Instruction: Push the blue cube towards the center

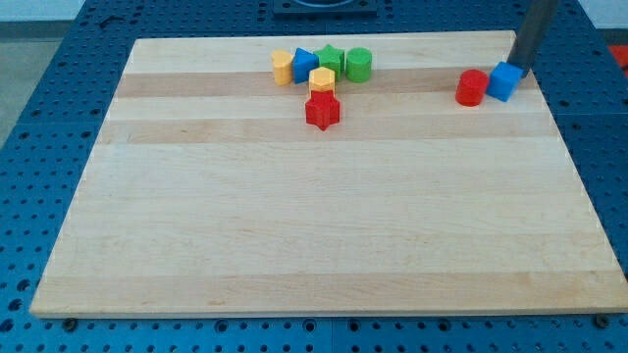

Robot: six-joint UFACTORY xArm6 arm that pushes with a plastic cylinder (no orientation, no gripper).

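Our rod has no jaws and grips nothing; my tip (519, 71) touches the blue cube (504, 81) from the view's upper right. The cube sits near the board's (294, 235) right edge, against a red cylinder (471, 88).

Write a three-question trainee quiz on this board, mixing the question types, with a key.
1. True or false: my tip is at the view's left edge of the board.
2. Which block touches the blue cube on its left in the view? A. green cylinder B. red cylinder C. yellow hexagon
3. Fill in: the red star lies just below the ______ hexagon.

Key
1. False: it sits at the blue cube's upper right, near the view's top right.
2. B, the red cylinder.
3. yellow
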